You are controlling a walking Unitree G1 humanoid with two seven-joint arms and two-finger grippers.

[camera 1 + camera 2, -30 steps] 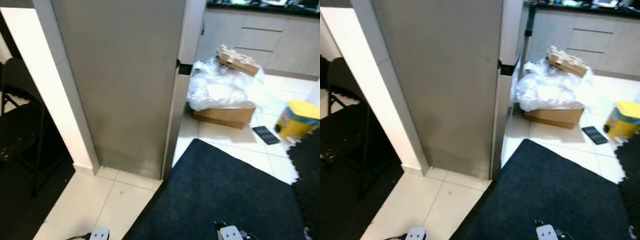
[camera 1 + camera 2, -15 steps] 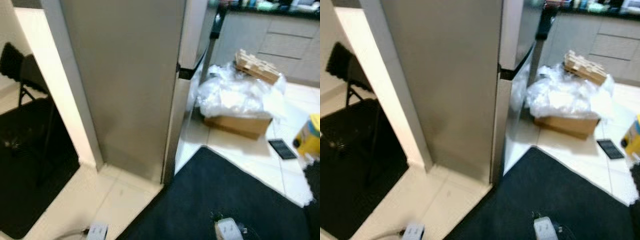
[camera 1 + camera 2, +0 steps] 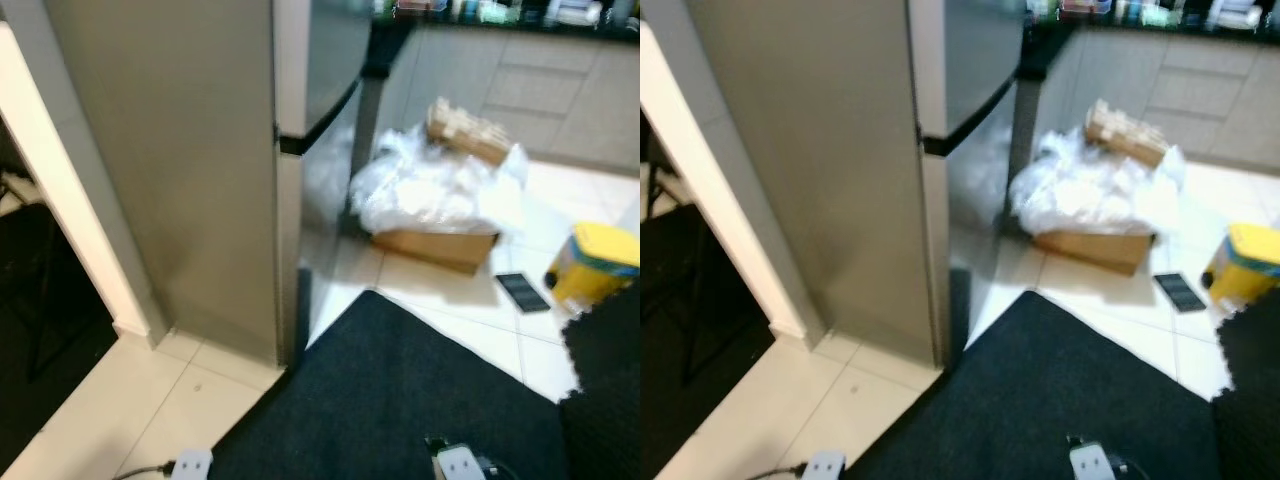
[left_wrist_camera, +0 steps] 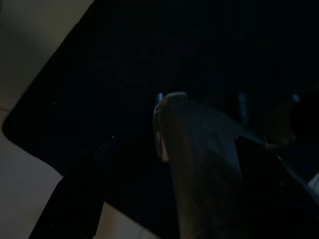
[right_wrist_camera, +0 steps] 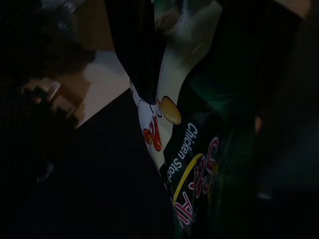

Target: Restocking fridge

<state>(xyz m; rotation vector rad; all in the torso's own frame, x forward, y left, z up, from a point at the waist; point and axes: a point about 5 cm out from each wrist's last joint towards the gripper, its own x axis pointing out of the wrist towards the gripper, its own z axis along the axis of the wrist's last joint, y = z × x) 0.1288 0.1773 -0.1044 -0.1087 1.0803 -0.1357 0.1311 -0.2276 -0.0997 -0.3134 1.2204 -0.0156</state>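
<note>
The right gripper (image 5: pixel 164 124) grips a glossy green packet (image 5: pixel 199 164) printed "Chicken Sto…", with red lettering below; whether the left gripper (image 4: pixel 164 164) is parted or closed, I cannot tell, it hangs dark above the mat; underfoot lies a dark textured mat (image 3: pixel 400 400) on pale glossy tiles (image 3: pixel 200 400); the brushed-steel fridge (image 3: pixel 180 170) stands closed ahead; beyond, crinkled white plastic (image 3: pixel 430 185) fills a cardboard box (image 3: pixel 435 245); a yellow tub (image 3: pixel 590 265) and black phone (image 3: pixel 523 292) sit nearby.
</note>
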